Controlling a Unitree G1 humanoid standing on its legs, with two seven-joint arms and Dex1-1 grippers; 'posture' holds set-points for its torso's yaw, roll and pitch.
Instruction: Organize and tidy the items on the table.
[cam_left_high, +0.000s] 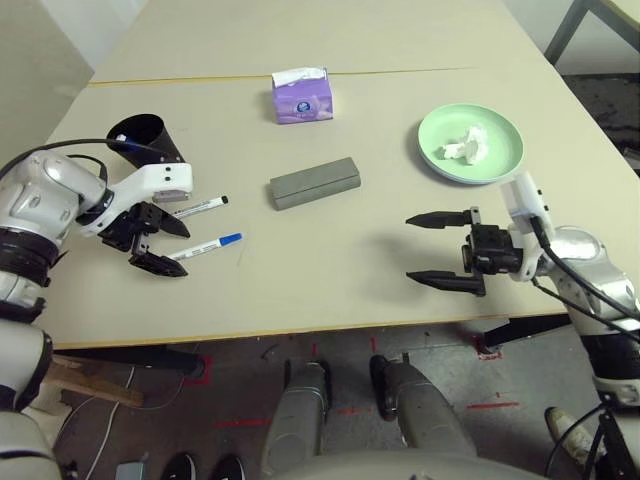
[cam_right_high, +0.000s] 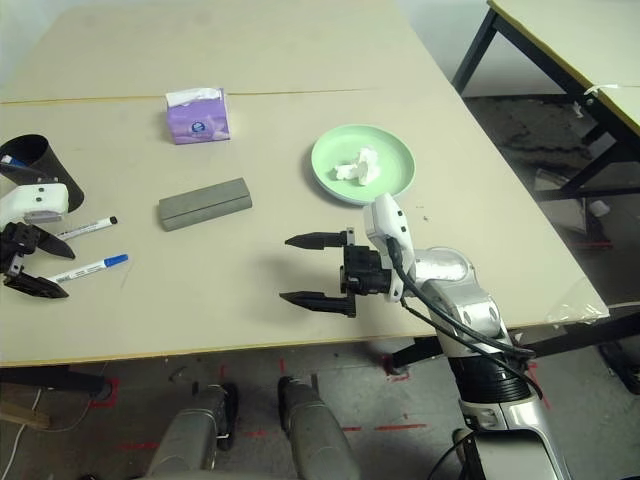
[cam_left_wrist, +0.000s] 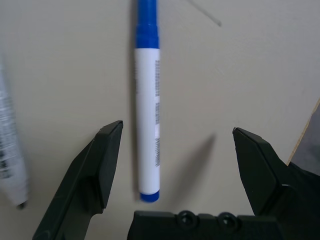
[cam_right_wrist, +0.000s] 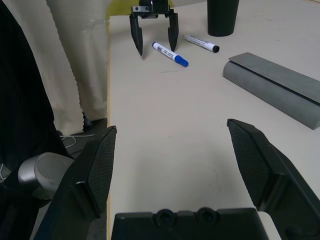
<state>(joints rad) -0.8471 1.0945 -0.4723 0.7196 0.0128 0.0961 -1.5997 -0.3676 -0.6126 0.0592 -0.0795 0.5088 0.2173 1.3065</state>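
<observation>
Hanging point-down over the near left part of the counter (cam_left_high: 330, 270), the left claw (cam_left_high: 160, 243) is being held released, nothing grasped, its two black fingers (cam_left_wrist: 102, 170) spread to either side of the blue-capped marker (cam_left_high: 205, 247). That marker is lying flat on the counter, its rear end between the fingers and its cap pointing away from the claw; no contact between fingers and marker is being observed. The black-capped marker (cam_left_high: 199, 208) is lying just beside it, a little farther back, roughly parallel and apart from it. The black cup (cam_left_high: 145, 139) is standing upright behind the left claw, mouth up.

The right claw (cam_left_high: 430, 248) is being held roughly level above the near right part of the counter, pointing toward the robot's left, likewise released and grasping nothing. The grey glasses case (cam_left_high: 314, 183) is lying closed near the middle of the counter, well apart from both claws. The light-green plate (cam_left_high: 500, 165) is sitting toward the far right, with the crumpled white tissue (cam_left_high: 465, 146) resting on it. A purple tissue box (cam_left_high: 301, 96) is standing farther back, just short of the yellowish seam (cam_left_high: 180, 78).
</observation>
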